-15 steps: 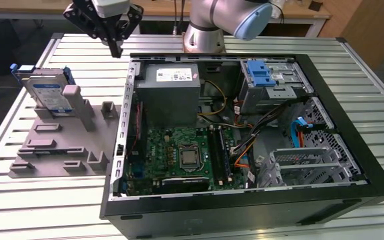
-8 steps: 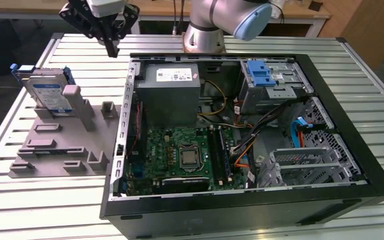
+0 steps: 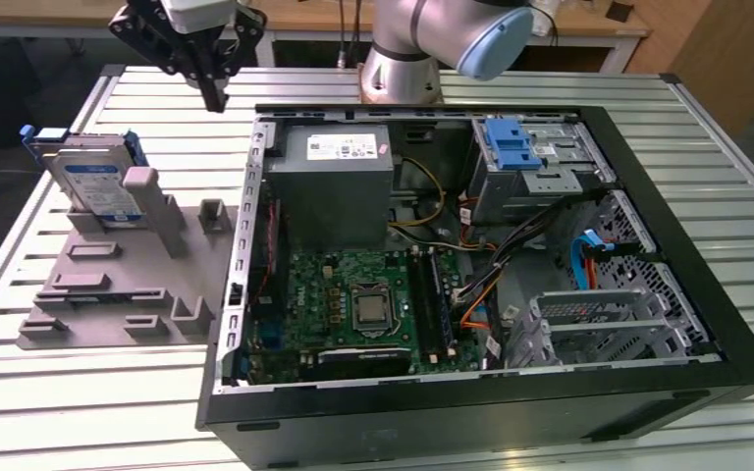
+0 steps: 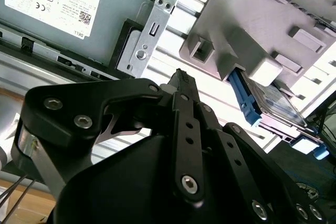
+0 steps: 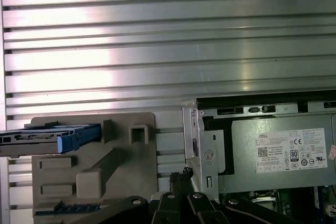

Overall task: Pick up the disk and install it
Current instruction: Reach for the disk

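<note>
The disk (image 3: 93,183) is a silver drive with a white-and-blue label and a blue bracket. It stands on edge in a slot at the far end of the grey holder block (image 3: 115,289), on the exterior view's left. In the first wrist view the disk (image 5: 50,138) appears edge-on, and in the second wrist view the disk (image 4: 277,104) pokes out of the block. My black gripper (image 3: 211,96) hangs above the slatted table, between the holder and the computer case's back corner. The gripper (image 4: 181,77) has its fingers pressed together, holding nothing. Its tip (image 5: 181,174) sits near the case's corner.
The open computer case (image 3: 691,324) lies on the slatted metal table (image 3: 76,392). Inside are a grey power supply box (image 3: 338,182) with a white sticker, the green motherboard (image 3: 357,304), cables, and a metal drive cage with a blue latch (image 3: 514,147) at the far right corner.
</note>
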{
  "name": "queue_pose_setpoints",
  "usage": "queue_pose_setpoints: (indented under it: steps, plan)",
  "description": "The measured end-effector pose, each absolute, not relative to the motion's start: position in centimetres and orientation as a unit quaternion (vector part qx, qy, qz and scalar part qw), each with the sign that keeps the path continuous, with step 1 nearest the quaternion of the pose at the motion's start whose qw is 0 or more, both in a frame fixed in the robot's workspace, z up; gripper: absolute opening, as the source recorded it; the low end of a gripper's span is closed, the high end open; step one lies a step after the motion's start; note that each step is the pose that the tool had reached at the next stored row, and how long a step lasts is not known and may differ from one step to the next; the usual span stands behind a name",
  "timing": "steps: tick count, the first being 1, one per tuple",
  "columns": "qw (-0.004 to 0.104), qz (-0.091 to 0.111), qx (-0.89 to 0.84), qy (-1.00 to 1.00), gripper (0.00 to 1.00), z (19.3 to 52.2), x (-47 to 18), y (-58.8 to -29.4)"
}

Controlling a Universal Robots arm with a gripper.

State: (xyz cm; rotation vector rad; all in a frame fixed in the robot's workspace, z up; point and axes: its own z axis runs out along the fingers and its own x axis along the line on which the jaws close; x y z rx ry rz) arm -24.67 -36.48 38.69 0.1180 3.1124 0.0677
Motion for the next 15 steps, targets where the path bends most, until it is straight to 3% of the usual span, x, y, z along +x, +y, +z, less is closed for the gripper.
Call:
queue_pose_setpoints:
  steps: [15]
  plan:
    - [0.013,0.022,0.038,0.999,0.11,38.6,-25.9,-36.2]
